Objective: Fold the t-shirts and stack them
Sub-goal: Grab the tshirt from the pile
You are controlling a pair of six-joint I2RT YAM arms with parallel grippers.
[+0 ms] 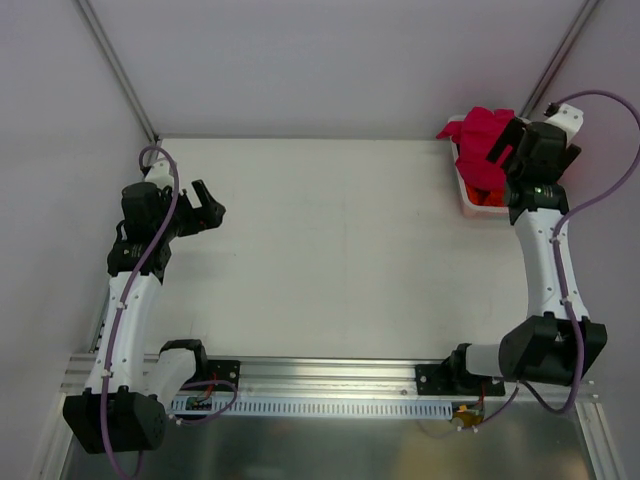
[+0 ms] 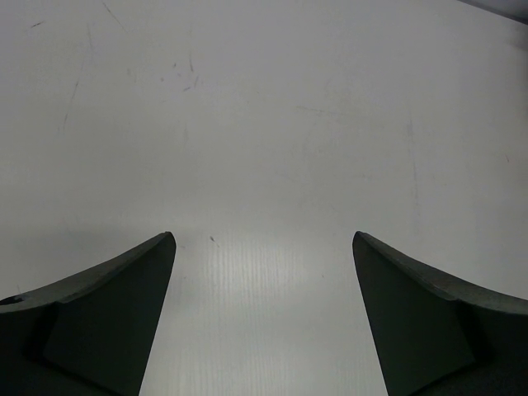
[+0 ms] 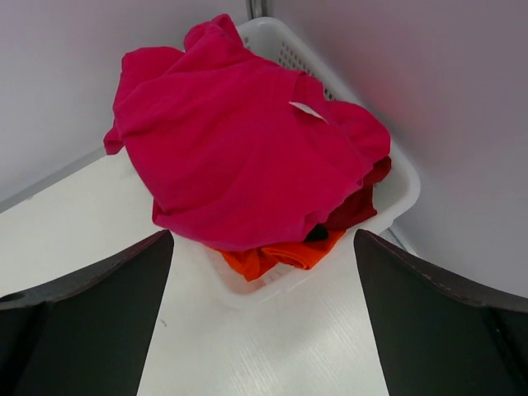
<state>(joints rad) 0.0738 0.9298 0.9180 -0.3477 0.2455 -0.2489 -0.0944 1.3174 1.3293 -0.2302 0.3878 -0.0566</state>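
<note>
At the near edge of the tabletop (image 1: pixel 330 260) the two arms rise from their bases, the left one reaching up the left side and the right one up the right side. The left claw (image 1: pixel 207 210) hovers over the left part of the tabletop, its jaws spread wide with nothing between them; its wrist view shows only bare white surface with faint scuffs between the two dark fingers (image 2: pixel 107 313). The right claw (image 1: pixel 503 148) is at the far right corner, likewise open and holding nothing, its fingers (image 3: pixel 91 322) wide apart and pointing at the white basket (image 3: pixel 400 194) just ahead. The basket stands in that corner against the wall. The crimson-pink t-shirt (image 3: pixel 247 157) lies crumpled on top of the pile in it, heaped above the rim and spilling over the side toward the middle of the table. Beneath it an orange-red t-shirt (image 3: pixel 280 256) pokes out along the front rim, and a small dark patch (image 3: pixel 316 234) beside it may be a black shirt, though too little shows to be sure.
</note>
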